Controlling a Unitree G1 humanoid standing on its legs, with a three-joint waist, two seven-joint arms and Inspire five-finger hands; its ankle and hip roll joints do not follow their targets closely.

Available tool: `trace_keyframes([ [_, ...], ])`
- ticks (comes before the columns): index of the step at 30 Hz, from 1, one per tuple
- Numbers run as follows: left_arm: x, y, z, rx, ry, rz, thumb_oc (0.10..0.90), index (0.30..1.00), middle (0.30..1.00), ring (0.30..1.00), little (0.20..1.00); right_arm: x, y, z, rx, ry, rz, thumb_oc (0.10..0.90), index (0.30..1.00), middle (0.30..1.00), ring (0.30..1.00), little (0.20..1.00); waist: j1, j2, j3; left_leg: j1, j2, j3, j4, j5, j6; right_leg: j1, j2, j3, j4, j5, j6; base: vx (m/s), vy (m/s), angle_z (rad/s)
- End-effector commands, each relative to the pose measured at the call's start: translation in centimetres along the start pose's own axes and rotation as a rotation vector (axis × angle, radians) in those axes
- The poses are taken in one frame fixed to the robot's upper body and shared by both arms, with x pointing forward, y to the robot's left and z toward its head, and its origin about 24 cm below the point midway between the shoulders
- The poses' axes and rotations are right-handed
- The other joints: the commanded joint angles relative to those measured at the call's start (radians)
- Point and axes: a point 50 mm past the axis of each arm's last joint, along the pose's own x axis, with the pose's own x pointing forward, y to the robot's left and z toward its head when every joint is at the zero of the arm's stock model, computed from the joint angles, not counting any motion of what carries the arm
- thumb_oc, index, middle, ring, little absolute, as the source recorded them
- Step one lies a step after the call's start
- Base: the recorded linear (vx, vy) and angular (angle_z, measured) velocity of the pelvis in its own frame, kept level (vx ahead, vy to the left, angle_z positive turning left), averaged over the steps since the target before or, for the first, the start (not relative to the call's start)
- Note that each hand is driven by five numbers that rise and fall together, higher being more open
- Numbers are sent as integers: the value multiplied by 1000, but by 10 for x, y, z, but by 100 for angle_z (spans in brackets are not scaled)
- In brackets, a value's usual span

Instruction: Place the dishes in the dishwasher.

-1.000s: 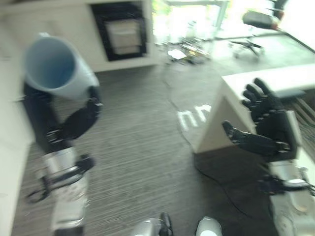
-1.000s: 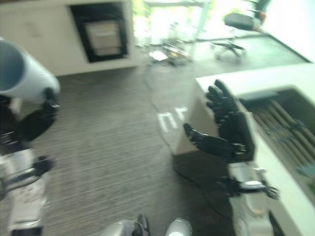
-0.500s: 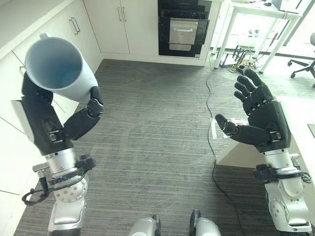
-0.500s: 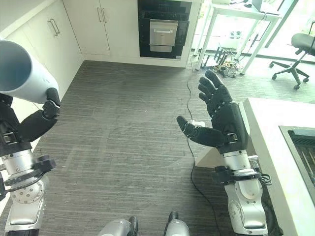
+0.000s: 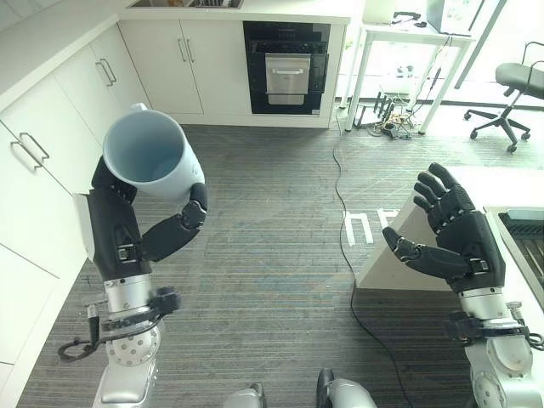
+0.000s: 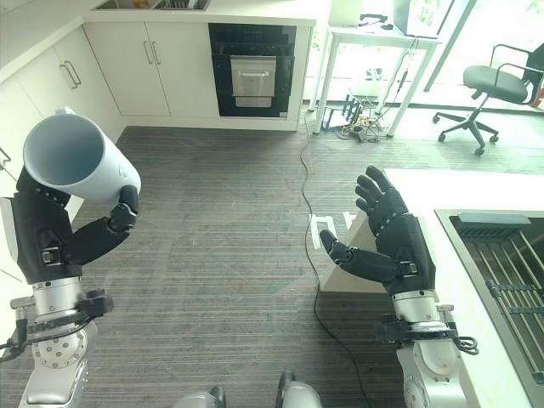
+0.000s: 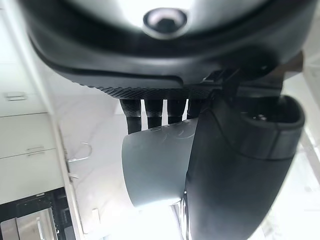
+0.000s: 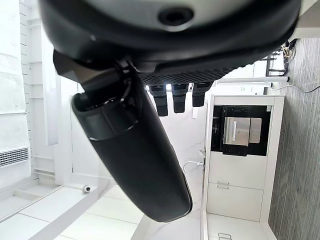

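My left hand (image 5: 127,234) is wrapped round a pale blue mug (image 5: 153,163), held up high with the mouth tipped toward the camera, well clear of the floor. Right hand (image 6: 395,246) is spread, holding nothing, just beside the white counter (image 6: 442,191) with the sink rack (image 6: 510,280).

Risks, as I judge them:
- The mug is tilted and held by its wall, so a fast swing could slip it and it would break on the floor.
- I can't spot an open dishwasher; the dark oven (image 6: 253,70) sits far off from the mug.

Versus half a second ago, the whole view has swung: the oven has shifted and the counter and rack are back in sight. That's the camera moving. Grip on the mug is unchanged; the right hand is still splayed.
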Motion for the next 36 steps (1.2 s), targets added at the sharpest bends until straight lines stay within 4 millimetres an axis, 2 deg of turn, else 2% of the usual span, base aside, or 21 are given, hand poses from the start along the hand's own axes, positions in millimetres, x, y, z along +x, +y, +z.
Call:
trace_keyframes([
  [1,29,1,45,-54,-308,42,400,300,300,300,300,27,11,49,-4,-299,53,800,900,900,900,900,5,-3,0,107,-69,98,-57,-159,49,77,71,-18,-33,-113,42,52,-76,-5],
  [5,28,6,44,-66,-289,61,400,300,300,300,300,27,15,48,0,-283,74,800,900,900,900,900,3,0,-5,128,-62,116,-57,-162,51,100,79,-18,-33,-136,30,48,-87,-1],
  [7,26,9,43,-58,-283,78,400,300,300,300,300,28,15,49,-5,-275,104,800,900,900,900,900,4,-3,-1,159,-73,121,-57,-140,38,108,78,-13,-33,-146,17,99,-104,-5],
  [8,25,10,43,-64,-280,85,400,300,300,300,300,28,15,50,-17,-274,115,800,900,900,900,900,6,-13,4,177,-78,136,-57,-118,28,113,65,-10,-33,-147,10,122,-87,-20],
  [9,24,10,43,-86,-276,95,400,300,300,300,300,28,14,51,-34,-269,129,800,900,900,900,900,13,-35,19,184,-88,160,-32,-45,-1,125,38,-6,-33,-147,-4,95,-141,-24],
  [10,22,11,43,-135,-261,106,400,300,300,300,300,27,12,51,-45,-261,139,800,900,900,900,900,24,-55,55,95,-60,148,149,31,-47,147,21,-6,-33,-149,-32,74,-123,-26],
  [12,20,9,42,-139,-255,115,400,300,300,300,300,28,11,48,-46,-247,141,800,900,900,900,900,18,-48,65,49,-15,153,144,55,-55,153,35,-3,-33,-153,-39,80,-35,-12],
  [13,20,9,42,-144,-248,121,400,300,300,300,300,28,11,47,-44,-238,140,800,900,900,900,900,14,-47,68,56,-3,175,84,49,-46,158,37,4,-33,-157,-35,176,84,8],
  [14,19,10,42,-150,-240,125,400,300,300,300,300,28,10,47,-41,-233,141,800,900,900,900,900,10,-40,69,66,11,205,-30,52,-40,164,43,11,-33,-162,-26,244,198,9],
  [15,16,12,41,-151,-230,125,400,300,300,300,300,25,9,46,-37,-228,150,800,900,900,900,900,11,-10,77,20,60,200,-57,20,-46,186,70,17,-33,-181,-12,287,278,2],
  [16,13,15,41,-143,-228,128,400,300,300,300,300,21,8,47,-23,-228,167,800,900,900,900,900,15,17,76,-57,107,149,-57,47,-75,198,103,32,-33,-192,-9,411,385,4],
  [17,7,20,42,-143,-223,139,400,300,300,300,300,16,7,51,-10,-235,200,800,900,900,900,900,15,29,66,-113,135,90,-57,70,-96,220,130,70,-33,-221,-17,334,298,2],
  [20,4,16,43,-142,-232,140,400,300,300,300,300,16,10,53,-9,-254,204,800,900,900,900,900,26,35,63,-128,158,96,-57,70,-103,257,107,56,-33,-258,-15,334,317,-50],
  [25,13,14,48,-105,-289,100,400,300,300,300,300,16,11,58,4,-275,184,800,900,900,900,900,48,30,26,-81,106,106,-57,9,-62,324,31,14,-33,-276,46,230,250,-29],
  [28,21,11,51,-115,-316,61,400,300,300,300,300,21,12,58,1,-290,127,800,900,900,900,900,69,24,10,-77,70,62,-57,-5,-40,332,-2,-25,-33,-241,71,185,170,20],
  [30,25,9,50,-131,-317,39,400,300,300,300,300,24,12,57,-1,-296,96,800,900,900,900,900,74,19,2,-72,31,31,-57,-18,-14,351,-10,-34,-33,-181,89,222,195,44],
  [31,26,7,50,-136,-319,19,400,300,300,300,300,25,13,56,-1,-300,82,800,900,900,900,900,74,11,-3,-55,-3,17,-57,-36,7,385,-16,-44,-33,-89,108,201,203,55],
  [32,27,7,51,-138,-320,13,400,300,300,300,300,25,13,56,-3,-301,80,800,900,900,900,900,71,17,-4,-56,-6,8,-57,-33,13,383,-10,-48,-26,-50,110,188,194,55],
  [33,27,6,51,-137,-319,3,400,300,300,300,300,25,14,55,-3,-300,77,800,900,900,900,900,71,14,-4,-42,-21,4,-57,-46,22,371,-25,-49,48,-18,117,100,172,65],
  [34,27,4,51,-134,-322,-7,400,300,300,300,300,24,16,54,-5,-301,77,800,900,900,900,900,68,25,-3,-32,-27,-11,-57,-49,29,338,-27,-52,136,22,115,115,205,70],
  [36,27,2,50,-116,-316,-3,400,300,300,300,300,25,20,51,-1,-295,95,800,900,900,900,900,59,42,5,0,-26,-5,-57,-64,36,219,-53,-59,305,20,95,124,209,47],
])
